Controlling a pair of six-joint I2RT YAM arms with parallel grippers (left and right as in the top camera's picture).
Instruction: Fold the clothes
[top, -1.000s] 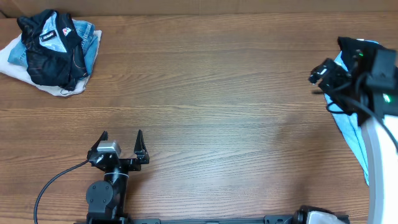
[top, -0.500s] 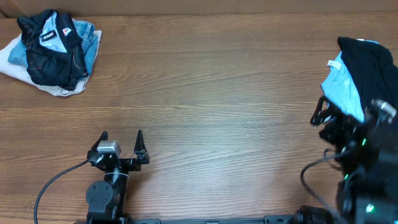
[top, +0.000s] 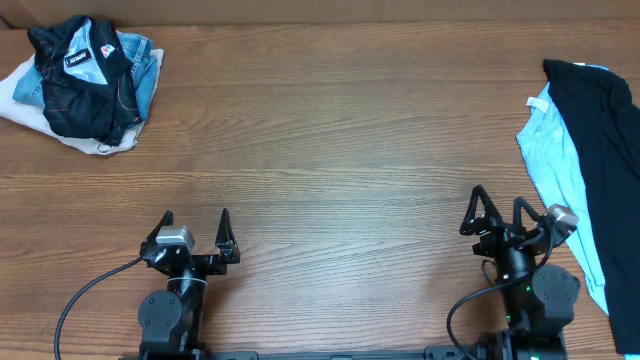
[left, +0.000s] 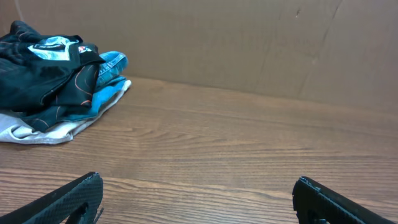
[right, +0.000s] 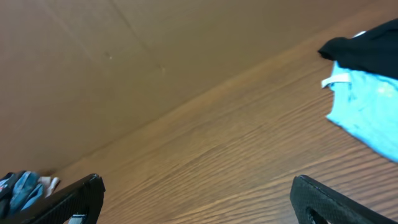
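One pair of dark jeans, crumpled atop one jeans (top: 148, 82) and one white cloth (top: 15, 102), far-left corner of desk (top: 330, 130). One light-blue garment (top: 555, 150), one plain black garment (top: 605, 140), right edge. Two grippers: left gripper (top: 195, 215), right gripper (top: 498, 198), both spread wide, empty. Wood-grain surface; cardboard wall (left: 249, 43) behind.

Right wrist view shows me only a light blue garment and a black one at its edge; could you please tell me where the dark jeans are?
Observer: The dark jeans lie crumpled at the far left corner of the table.
Operator: Is anything underneath them?
Observer: Yes, blue denim and a white cloth show beneath them.
Operator: Where is the left gripper?
Observer: The left gripper is open and empty near the front edge, well short of the dark jeans.
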